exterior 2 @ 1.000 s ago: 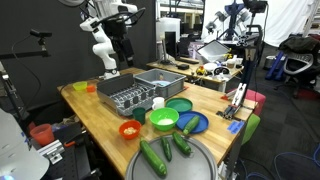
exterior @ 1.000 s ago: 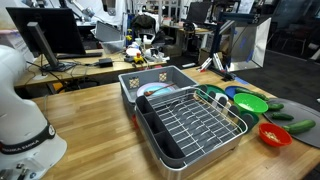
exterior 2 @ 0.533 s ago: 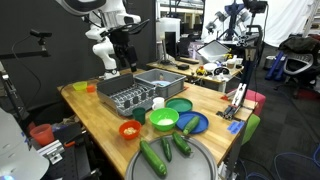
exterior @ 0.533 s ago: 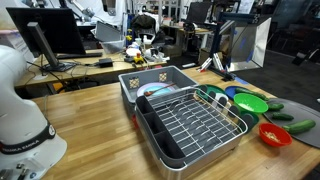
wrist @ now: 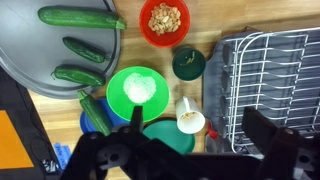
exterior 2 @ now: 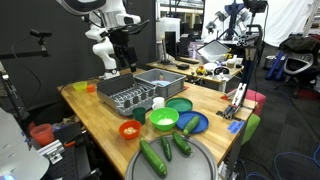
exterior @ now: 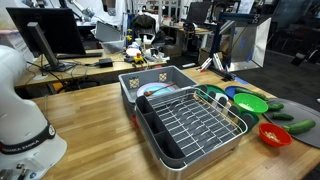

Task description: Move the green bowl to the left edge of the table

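The green bowl (wrist: 138, 90) sits on the wooden table (exterior 2: 95, 115), holding something white. It lies between the red bowl (wrist: 164, 20) and a teal dish (wrist: 168, 135). It shows in both exterior views (exterior: 250, 102) (exterior 2: 163, 119). My gripper (wrist: 200, 130) is open and empty, high above the table, with its fingers (wrist: 137, 120) spread wide. The gripper (exterior 2: 124, 45) hangs above the cups and dishes, close to above the bowl.
A grey dish rack (exterior 2: 135, 93) fills the table's middle. A white cup (wrist: 190, 117) and a dark green cup (wrist: 188, 63) lie between rack and bowl. A dark blue dish (exterior 2: 192, 123) is nearby, and cucumbers (exterior 2: 155, 157) lie on a grey round tray (wrist: 40, 60).
The arm has come slightly down over the last second and is still moving slowly. Nothing on the table has moved.
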Robot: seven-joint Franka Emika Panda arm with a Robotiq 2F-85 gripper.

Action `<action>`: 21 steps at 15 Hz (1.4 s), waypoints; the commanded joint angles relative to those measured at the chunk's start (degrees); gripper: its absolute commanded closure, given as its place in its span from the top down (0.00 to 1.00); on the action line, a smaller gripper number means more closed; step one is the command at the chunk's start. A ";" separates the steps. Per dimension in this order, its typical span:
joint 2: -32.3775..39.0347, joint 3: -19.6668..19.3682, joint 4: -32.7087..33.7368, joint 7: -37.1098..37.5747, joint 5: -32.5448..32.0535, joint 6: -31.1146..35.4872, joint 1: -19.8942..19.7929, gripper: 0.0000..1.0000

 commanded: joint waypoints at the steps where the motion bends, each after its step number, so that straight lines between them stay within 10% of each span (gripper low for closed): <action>1: 2.95 -1.73 0.54 -4.77 3.15 2.26 1.59 1.00; 10: 19.80 -3.95 3.45 -19.66 9.15 8.99 1.42 1.00; 21: 34.21 -3.45 10.79 -17.37 11.06 15.37 -5.45 1.00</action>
